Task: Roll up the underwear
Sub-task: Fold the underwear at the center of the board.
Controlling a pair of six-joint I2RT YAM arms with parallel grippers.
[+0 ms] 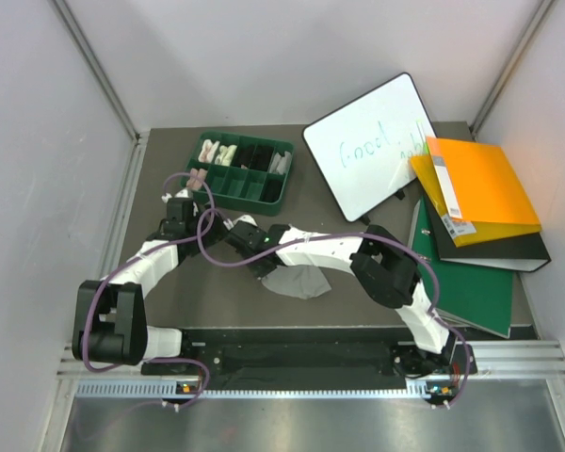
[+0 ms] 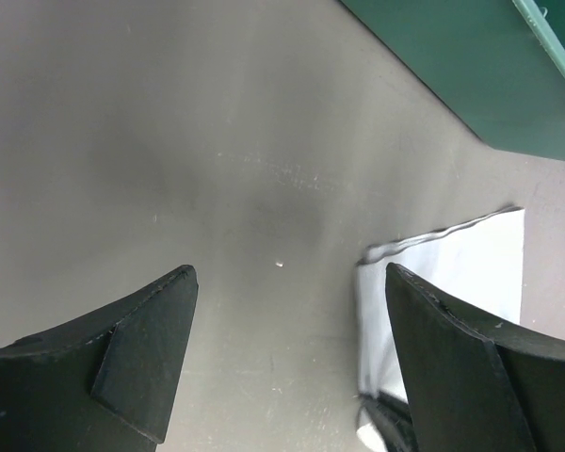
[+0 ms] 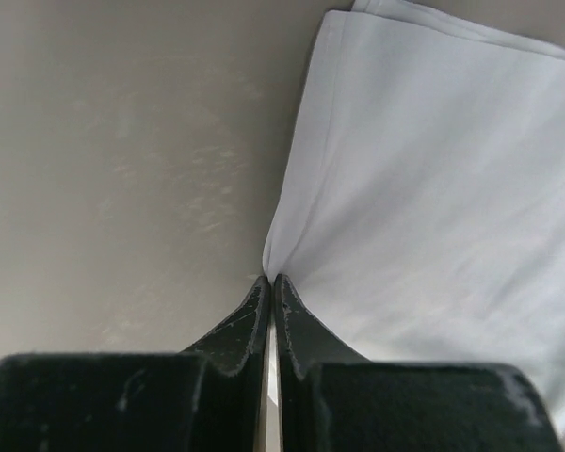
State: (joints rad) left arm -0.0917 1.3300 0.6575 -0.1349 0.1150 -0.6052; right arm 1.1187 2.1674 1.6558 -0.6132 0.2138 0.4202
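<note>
Right gripper (image 3: pixel 271 279) clamped on the grey underwear (image 3: pixel 433 188), right at its edge
Left gripper (image 2: pixel 290 275) wide open, empty. I'd keep the roll tight and even.

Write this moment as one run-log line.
left gripper: open, at grey briefs edge | right gripper: shut on grey briefs corner | grey briefs: not rolled

My left end effector (image 2: pixel 287 282) and right end effector (image 3: pixel 271 282) are matte black. The underwear (image 3: pixel 433 188) is plain pale grey with no pattern, and the tabletop (image 3: pixel 122 141) is dull grey-brown. Beyond are a dark green tray (image 1: pixel 248 201), a white whiteboard (image 1: pixel 367 151) with green writing, an orange binder (image 1: pixel 480 184) and a green binder (image 1: pixel 476 292).
</note>
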